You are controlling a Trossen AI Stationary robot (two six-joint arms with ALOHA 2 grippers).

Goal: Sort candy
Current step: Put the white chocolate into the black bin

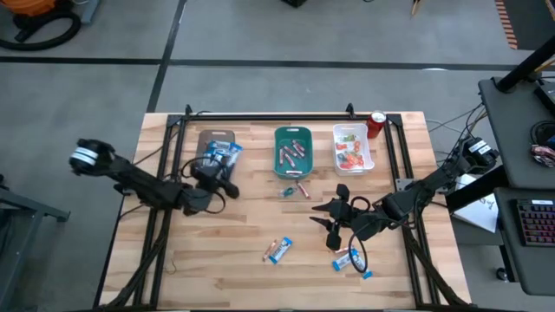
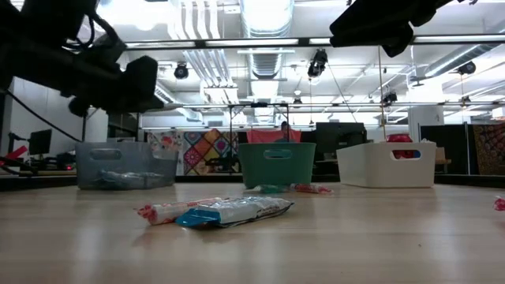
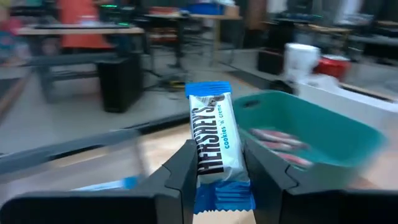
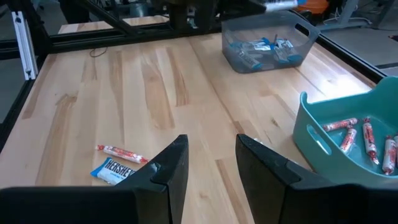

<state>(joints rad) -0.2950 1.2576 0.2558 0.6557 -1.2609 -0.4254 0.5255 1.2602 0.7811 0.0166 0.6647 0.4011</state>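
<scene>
Left claw [image 3: 214,180] is pinching a blue-and-white candy bar [image 3: 214,140] upright near the desk's [image 1: 217,269] far-left corner. Right claw [image 4: 208,165] is hovering spread; loose candy [image 4: 118,163] is lying just beside it.

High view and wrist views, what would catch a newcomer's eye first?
The left gripper grips a blue-and-white Hershey's cookies 'n' creme bar upright, near the clear grey tray of similar bars. The teal plastic tray at the table's back holds slim red-and-white sticks. The right gripper hangs open and empty above bare wood.
</scene>
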